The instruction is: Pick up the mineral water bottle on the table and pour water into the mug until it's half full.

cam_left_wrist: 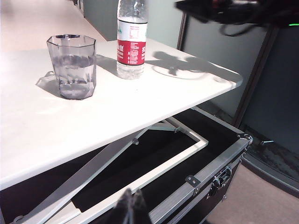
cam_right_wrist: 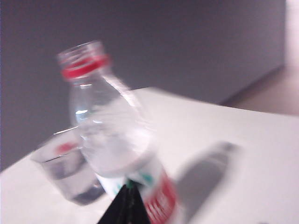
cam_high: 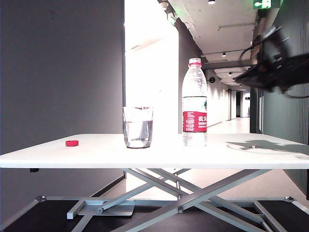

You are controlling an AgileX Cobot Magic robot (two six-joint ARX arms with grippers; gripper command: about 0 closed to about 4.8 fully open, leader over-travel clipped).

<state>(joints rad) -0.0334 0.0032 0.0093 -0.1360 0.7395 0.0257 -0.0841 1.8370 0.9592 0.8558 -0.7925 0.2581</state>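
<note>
The mineral water bottle stands upright on the white table, clear with a red-and-white label and a red ring at its neck. Left of it stands the mug, a clear faceted glass with water in it. My right gripper hangs blurred in the air, up and to the right of the bottle and apart from it. In the right wrist view its fingers are shut together on nothing, with the bottle and the mug beyond them. My left gripper is shut and empty, higher than the table top.
A small red cap lies on the table far left of the mug. The right arm's shadow falls on the table's right end. Under the table are the grey scissor legs and a closed black case.
</note>
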